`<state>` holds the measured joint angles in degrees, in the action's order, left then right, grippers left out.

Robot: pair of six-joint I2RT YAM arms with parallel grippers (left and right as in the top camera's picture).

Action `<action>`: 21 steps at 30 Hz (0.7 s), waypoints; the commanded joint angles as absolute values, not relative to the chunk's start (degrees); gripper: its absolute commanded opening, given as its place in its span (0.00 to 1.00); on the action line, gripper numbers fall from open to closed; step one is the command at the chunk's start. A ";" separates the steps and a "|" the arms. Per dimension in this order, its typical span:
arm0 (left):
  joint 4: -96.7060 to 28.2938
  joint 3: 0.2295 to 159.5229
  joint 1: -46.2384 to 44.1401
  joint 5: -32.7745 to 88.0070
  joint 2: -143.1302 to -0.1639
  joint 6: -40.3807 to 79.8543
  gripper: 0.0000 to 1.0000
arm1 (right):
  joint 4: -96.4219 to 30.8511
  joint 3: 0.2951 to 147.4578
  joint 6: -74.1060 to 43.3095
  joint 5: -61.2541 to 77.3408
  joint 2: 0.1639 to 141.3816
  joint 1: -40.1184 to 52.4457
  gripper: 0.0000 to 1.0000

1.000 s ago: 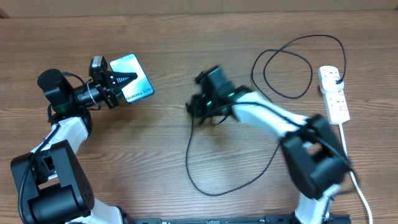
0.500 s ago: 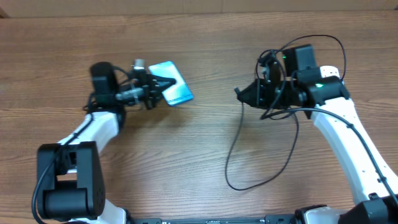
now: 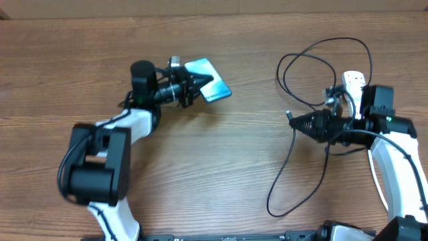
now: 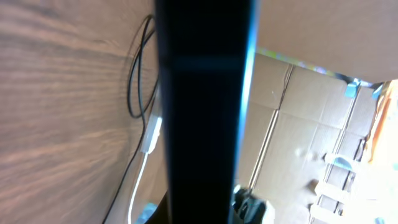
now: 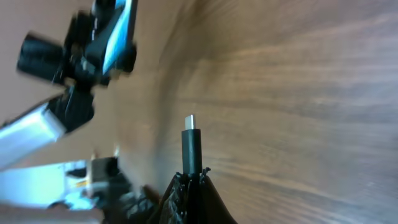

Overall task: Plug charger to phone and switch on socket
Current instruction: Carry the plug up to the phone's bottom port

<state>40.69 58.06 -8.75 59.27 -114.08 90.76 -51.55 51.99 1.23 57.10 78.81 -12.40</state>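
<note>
Left hand: pressed together on the middle of one long side of the phone, over the far half of the desk, left of centre.
Phone: pinched in the left hand and turned at an angle, its blue-teal screen lit and facing up. From the left wrist it shows as a dark edge-on band down the middle of the view. It is held clear of the desk.
Desk: brown wood grain.
Charger: a thin black cable. One long loop lies on the desk in front of the right arm and another curls at the far right near the socket.
Right hand: pinching the charger just behind its connector and pointing left toward the phone, well apart from it.
Connector: sticks straight out past the closed fingertips, with its small metal end bare.
Socket: a white strip at the far right, partly hidden behind the right arm.
</note>
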 commanded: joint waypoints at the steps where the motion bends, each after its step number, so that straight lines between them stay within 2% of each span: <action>1: 42.41 67.16 -9.82 64.86 -117.40 94.32 0.04 | -48.21 48.95 3.51 65.80 77.47 -11.09 0.04; 7: 42.48 71.29 -10.04 65.89 -118.39 95.18 0.04 | -40.16 47.94 -0.60 69.93 77.47 -4.84 0.04; 10: 42.50 71.31 -10.04 66.17 -118.39 94.67 0.04 | -32.51 47.94 -9.78 68.97 77.47 -0.03 0.04; 12: 42.50 71.31 -10.04 66.74 -118.39 94.70 0.04 | -25.30 47.94 -18.57 64.73 77.47 5.19 0.04; 15: 42.50 71.31 -10.02 68.58 -118.39 94.06 0.04 | -17.82 47.94 -25.52 59.16 77.47 11.35 0.04; 17: 42.48 71.31 -9.82 69.41 -118.39 93.30 0.04 | -14.04 47.94 -28.34 58.02 77.47 13.58 0.04; 21: 42.48 71.31 -9.72 70.15 -118.39 92.95 0.04 | -6.07 47.94 -41.89 53.32 77.47 17.30 0.04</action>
